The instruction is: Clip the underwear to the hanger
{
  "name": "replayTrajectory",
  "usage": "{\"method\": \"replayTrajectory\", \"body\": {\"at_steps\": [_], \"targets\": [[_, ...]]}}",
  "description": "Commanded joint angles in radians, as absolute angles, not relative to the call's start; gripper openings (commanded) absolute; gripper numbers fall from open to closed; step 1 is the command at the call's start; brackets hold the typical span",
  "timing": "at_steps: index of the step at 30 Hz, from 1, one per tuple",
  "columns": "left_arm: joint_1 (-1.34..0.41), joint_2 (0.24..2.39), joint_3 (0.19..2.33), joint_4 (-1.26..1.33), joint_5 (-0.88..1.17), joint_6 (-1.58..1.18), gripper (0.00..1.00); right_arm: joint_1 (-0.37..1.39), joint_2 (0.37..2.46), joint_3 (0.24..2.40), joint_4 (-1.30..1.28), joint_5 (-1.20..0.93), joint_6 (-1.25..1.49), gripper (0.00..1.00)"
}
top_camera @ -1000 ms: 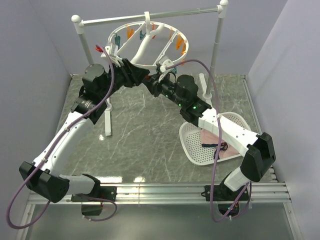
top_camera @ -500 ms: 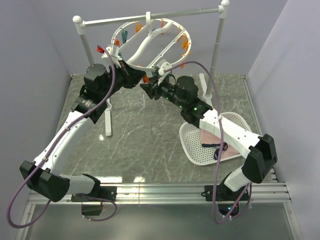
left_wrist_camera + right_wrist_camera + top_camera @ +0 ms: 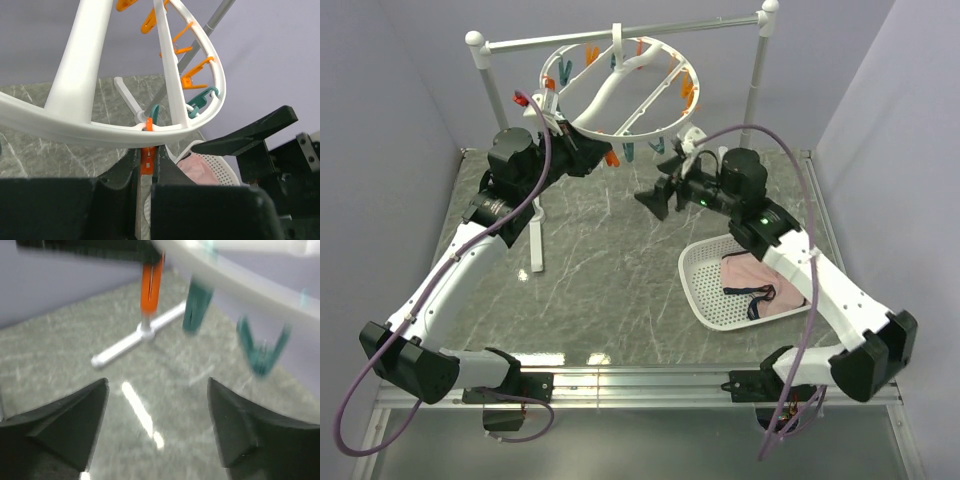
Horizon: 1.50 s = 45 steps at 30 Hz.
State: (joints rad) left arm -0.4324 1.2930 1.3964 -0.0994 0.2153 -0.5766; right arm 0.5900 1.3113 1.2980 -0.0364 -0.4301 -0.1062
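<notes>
1. The marbled grey-green worktop point(image 3: 610, 270) carries everything, with both arms reaching from its near edge toward the far side.
2. A white rail stand point(image 3: 550, 40) runs across the back of the worktop, its bar held up on two poles.
3. The hanger point(image 3: 603, 97), a white ring with inner spokes, hangs by its hook from that bar and sits tilted. Orange and teal clips dangle around its rim.
4. A white perforated basket point(image 3: 700, 290) lies on the right side of the worktop, under the right forearm.
5. The underwear point(image 3: 760, 285), pale pink with dark edging, lies crumpled inside the basket. It is well apart from both pincers, and neither touches it.
6. The right pincer point(image 3: 655, 200) hovers above the worktop between the basket and the hanger, just below the ring's near rim. Its jaws are spread wide with nothing between them. Its own wrist view is blurred.
7. The left pincer point(image 3: 147, 160) sits right under the ring's near rim, jaws narrow.
8. They pinch an orange clip point(image 3: 147, 162) that hangs from the rim, with a teal clip point(image 3: 152, 112) just behind it.
</notes>
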Motion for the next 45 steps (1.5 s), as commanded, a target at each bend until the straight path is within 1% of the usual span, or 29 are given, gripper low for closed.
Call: {"method": "replayTrajectory", "body": {"at_steps": [1, 3, 6, 7, 8, 10, 11, 13, 14, 15, 17, 18, 20, 22, 25, 29, 35, 40, 45], "targets": [[-0.425, 1.276, 1.419, -0.058, 0.193, -0.557, 0.0, 0.56, 1.191, 1.231, -0.277, -0.528, -0.216, 0.98], [-0.425, 1.281, 1.42, -0.063, 0.195, -0.555, 0.0, 0.523, 1.125, 1.195, -0.4, -0.558, -0.265, 0.99], [-0.423, 1.284, 1.43, -0.071, 0.198, -0.557, 0.0, 0.399, 1.063, 1.149, -0.584, -0.662, -0.351, 1.0], [-0.425, 1.284, 1.433, -0.072, 0.195, -0.557, 0.0, 0.343, 1.057, 1.144, -0.644, -0.684, -0.43, 1.0], [-0.425, 1.282, 1.431, -0.072, 0.196, -0.558, 0.0, 0.319, 1.054, 1.14, -0.754, -0.681, -0.466, 1.0], [-0.425, 1.281, 1.43, -0.072, 0.201, -0.56, 0.0, 0.257, 1.052, 1.112, -0.84, -0.635, -0.555, 0.97], [-0.425, 1.282, 1.431, -0.071, 0.204, -0.563, 0.0, 0.241, 1.058, 1.097, -0.886, -0.603, -0.57, 0.95], [-0.425, 1.282, 1.433, -0.071, 0.204, -0.568, 0.0, 0.215, 1.066, 1.037, -0.89, -0.531, -0.563, 0.86], [-0.423, 1.281, 1.431, -0.072, 0.204, -0.571, 0.0, 0.2, 1.078, 1.016, -0.873, -0.459, -0.548, 0.82], [-0.425, 1.281, 1.43, -0.071, 0.204, -0.574, 0.0, 0.193, 1.084, 0.996, -0.859, -0.419, -0.505, 0.71], [-0.425, 1.278, 1.427, -0.071, 0.201, -0.575, 0.0, 0.186, 1.103, 0.93, -0.794, -0.314, -0.451, 0.61], [-0.425, 1.273, 1.425, -0.072, 0.201, -0.575, 0.0, 0.186, 1.109, 0.908, -0.775, -0.289, -0.412, 0.54], [-0.425, 1.27, 1.42, -0.077, 0.196, -0.572, 0.0, 0.186, 1.132, 0.847, -0.708, -0.237, -0.364, 0.51], [-0.425, 1.269, 1.416, -0.078, 0.193, -0.572, 0.0, 0.186, 1.155, 0.819, -0.663, -0.203, -0.299, 0.51], [-0.425, 1.269, 1.413, -0.077, 0.193, -0.574, 0.0, 0.183, 1.238, 0.853, -0.623, -0.141, -0.253, 0.51], [-0.425, 1.275, 1.414, -0.075, 0.196, -0.574, 0.0, 0.183, 1.402, 0.917, -0.635, -0.129, -0.241, 0.53], [-0.425, 1.276, 1.416, -0.078, 0.192, -0.568, 0.0, 0.183, 1.531, 0.988, -0.611, -0.127, -0.222, 0.57], [-0.425, 1.276, 1.408, -0.077, 0.187, -0.568, 0.0, 0.184, 1.621, 1.028, -0.594, -0.121, -0.172, 0.57], [-0.423, 1.278, 1.407, -0.074, 0.186, -0.563, 0.0, 0.184, 1.64, 1.009, -0.566, -0.123, -0.221, 0.56]]}}
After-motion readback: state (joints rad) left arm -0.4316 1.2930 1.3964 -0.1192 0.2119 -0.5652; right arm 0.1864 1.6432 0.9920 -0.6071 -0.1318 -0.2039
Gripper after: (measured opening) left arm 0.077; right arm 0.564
